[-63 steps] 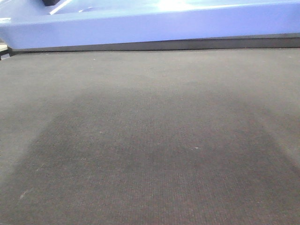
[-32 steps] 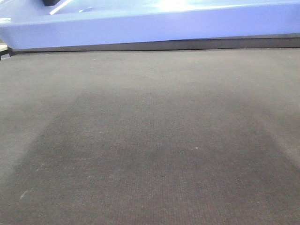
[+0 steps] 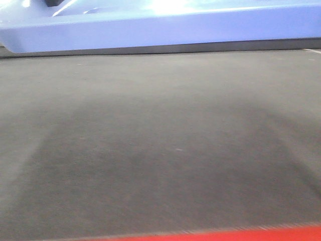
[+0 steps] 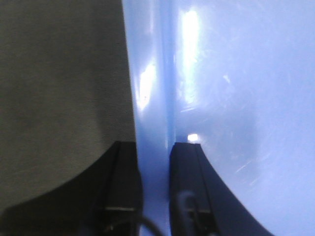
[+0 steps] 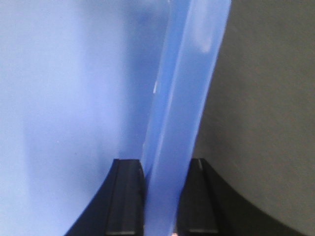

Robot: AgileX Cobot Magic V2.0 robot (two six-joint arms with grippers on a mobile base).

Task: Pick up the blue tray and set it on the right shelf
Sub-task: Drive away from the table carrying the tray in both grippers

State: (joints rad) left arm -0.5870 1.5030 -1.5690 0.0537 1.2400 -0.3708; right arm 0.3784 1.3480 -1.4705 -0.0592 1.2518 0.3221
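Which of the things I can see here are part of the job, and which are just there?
Part of the job: blue tray, its rim clamped by the left gripper and the right gripper. The shelf is not in view.
Just there: grey floor covering; red strip at the bottom edge of the front view.

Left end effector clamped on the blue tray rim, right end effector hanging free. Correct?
No. The right end effector is also clamped on the blue tray rim, a finger on each side; the right wrist view shows it. The left end effector grips the rim as stated.
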